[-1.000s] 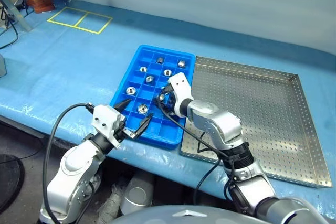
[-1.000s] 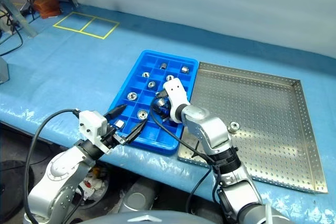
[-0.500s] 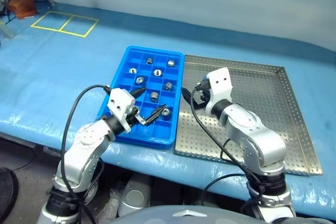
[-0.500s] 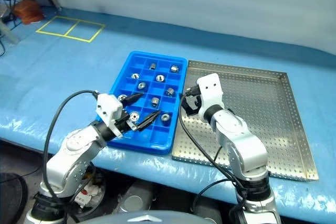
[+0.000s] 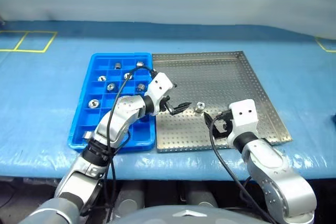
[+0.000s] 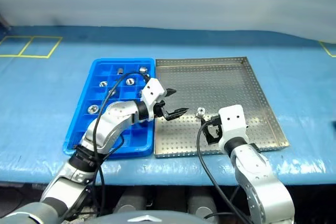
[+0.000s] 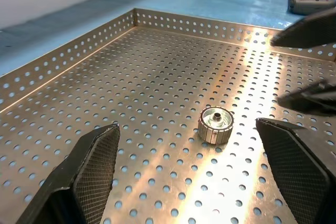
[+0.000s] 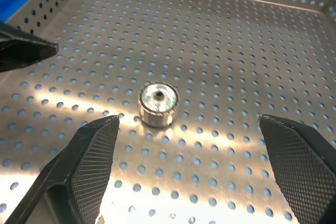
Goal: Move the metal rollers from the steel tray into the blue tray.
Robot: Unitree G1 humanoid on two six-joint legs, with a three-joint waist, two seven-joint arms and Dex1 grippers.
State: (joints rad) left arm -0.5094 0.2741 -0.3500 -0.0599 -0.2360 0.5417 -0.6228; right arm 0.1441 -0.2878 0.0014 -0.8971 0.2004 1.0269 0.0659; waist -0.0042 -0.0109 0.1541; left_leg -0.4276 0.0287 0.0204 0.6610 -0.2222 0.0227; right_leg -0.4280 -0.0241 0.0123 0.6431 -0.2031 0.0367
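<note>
Both arms have swung off the blue tray [image 5: 84, 129] over the steel tray [image 5: 236, 82]. My left gripper [image 5: 176, 104] and right gripper [image 5: 216, 123], jaws wide and empty, flank the last roller [image 5: 199, 108], so I judge it's next.

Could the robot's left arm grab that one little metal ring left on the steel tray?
Probably yes. The left gripper is open and aimed at the metal roller, which stands alone on the steel tray, with bare floor between them.
</note>
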